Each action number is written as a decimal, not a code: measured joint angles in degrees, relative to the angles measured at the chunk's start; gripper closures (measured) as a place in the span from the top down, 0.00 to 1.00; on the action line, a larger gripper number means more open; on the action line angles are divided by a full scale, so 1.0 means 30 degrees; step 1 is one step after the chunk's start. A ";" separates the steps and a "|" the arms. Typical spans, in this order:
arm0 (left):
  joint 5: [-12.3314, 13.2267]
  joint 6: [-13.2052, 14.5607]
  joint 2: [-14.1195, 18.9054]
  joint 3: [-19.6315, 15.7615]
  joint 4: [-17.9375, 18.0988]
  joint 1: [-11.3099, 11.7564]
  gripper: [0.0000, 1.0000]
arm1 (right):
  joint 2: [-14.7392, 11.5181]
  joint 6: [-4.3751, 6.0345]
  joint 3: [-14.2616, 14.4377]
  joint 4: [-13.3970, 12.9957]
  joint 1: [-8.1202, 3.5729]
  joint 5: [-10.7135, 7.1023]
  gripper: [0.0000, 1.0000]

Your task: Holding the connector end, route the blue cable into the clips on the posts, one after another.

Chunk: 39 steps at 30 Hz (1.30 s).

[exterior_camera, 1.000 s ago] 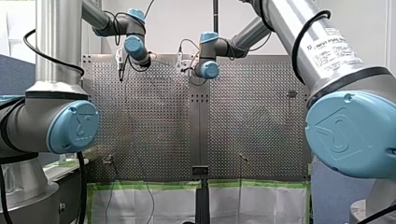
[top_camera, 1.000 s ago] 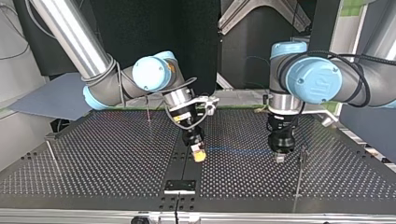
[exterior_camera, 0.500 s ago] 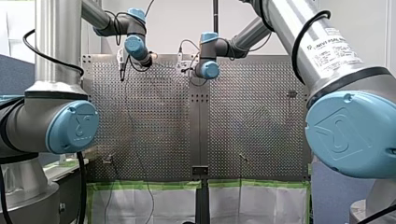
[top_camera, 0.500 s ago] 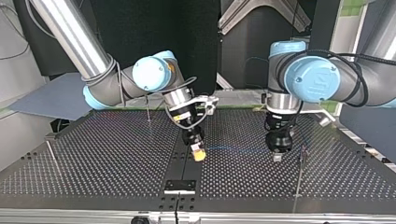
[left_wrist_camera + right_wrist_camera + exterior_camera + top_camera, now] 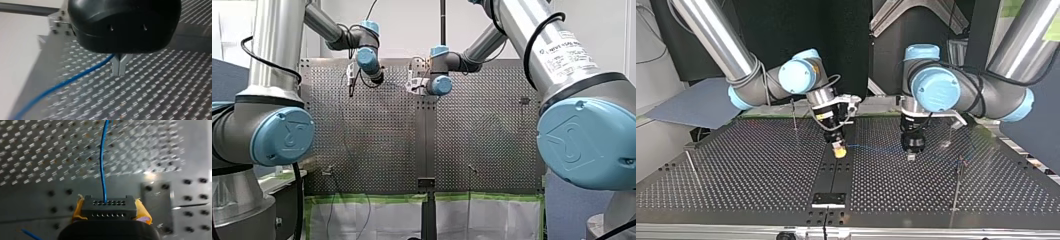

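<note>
Grips connector (image 5: pixel 108 207) in right claw (image 5: pixel 838 149), yellow pads (image 5: pixel 143 211) clenched; pinches cable (image 5: pixel 75 78) in left claw (image 5: pixel 119 68), metal fingers (image 5: pixel 115 66) closed, above tabletop (image 5: pixel 736 165).

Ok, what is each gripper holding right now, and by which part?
My right gripper clamps the black connector by its sides, between yellow pads. My left gripper pinches the blue cable further along its length.

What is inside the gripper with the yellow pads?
My right gripper clamps a black connector between its yellow pads, and the blue cable runs out of it. The connector's back end is hidden by the gripper itself.
</note>
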 joint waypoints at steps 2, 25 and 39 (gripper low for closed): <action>-0.0309 0.0003 -0.0367 -0.0002 -0.0033 -0.0360 0.00 | 0.0008 -0.0036 0.0317 -0.0008 -0.0056 0.0114 0.00; -0.0749 -0.0204 -0.1910 -0.1852 0.2064 -0.1945 0.00 | 0.0762 -0.0459 0.4473 -0.2687 -0.0978 0.0721 0.00; -0.2477 -0.0782 -0.4552 -0.1984 0.3711 -0.4143 0.00 | 0.1554 -0.0516 0.6626 -0.4386 -0.1459 0.0902 0.00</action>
